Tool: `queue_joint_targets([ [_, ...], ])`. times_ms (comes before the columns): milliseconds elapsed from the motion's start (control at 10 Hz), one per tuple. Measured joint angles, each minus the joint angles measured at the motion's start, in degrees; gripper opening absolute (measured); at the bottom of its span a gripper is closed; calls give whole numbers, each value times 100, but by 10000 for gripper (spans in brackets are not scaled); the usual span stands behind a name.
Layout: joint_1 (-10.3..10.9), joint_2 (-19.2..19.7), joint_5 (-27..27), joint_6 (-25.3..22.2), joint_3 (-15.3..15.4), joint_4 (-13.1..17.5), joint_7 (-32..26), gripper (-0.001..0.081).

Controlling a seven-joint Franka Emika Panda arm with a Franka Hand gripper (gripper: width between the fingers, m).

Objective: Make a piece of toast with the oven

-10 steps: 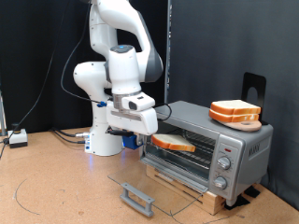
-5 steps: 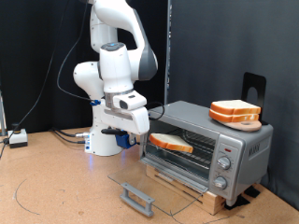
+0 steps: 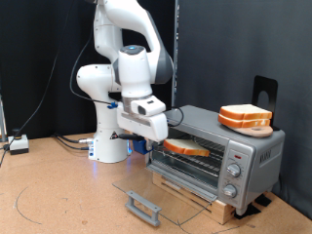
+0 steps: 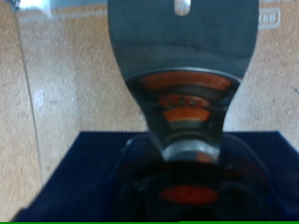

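Exterior view shows you the toaster oven (image 3: 216, 151) with its glass door (image 3: 161, 191) dropped open, and the gripper (image 3: 159, 135) at its mouth — it is carrying the piece of toast (image 3: 183, 148). The jaws are gripping, but you cannot tell how far open they stand.

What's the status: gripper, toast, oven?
Gripper at the oven mouth, carrying the toast; jaws gripping, how far open unclear. Toast half inside above the rack, door down. Two slices on top. Nothing blocking.
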Motion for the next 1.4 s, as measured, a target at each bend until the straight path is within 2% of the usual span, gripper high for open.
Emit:
queue_joint_targets([
  [300, 267, 0, 228, 10, 390, 0, 546, 396],
  [500, 328, 0, 254, 97, 574, -5, 744, 396],
  [700, 313, 1, 236, 461, 610, -54, 732, 396],
  [800, 265, 1, 200, 537, 582, -59, 679, 396],
  [1000, -13, 22, -41, 521, 429, -50, 475, 396],
  [1200, -315, 89, -238, 330, 227, 0, 222, 396],
  [1400, -498, 142, -230, 175, -48, 42, -76, 396],
])
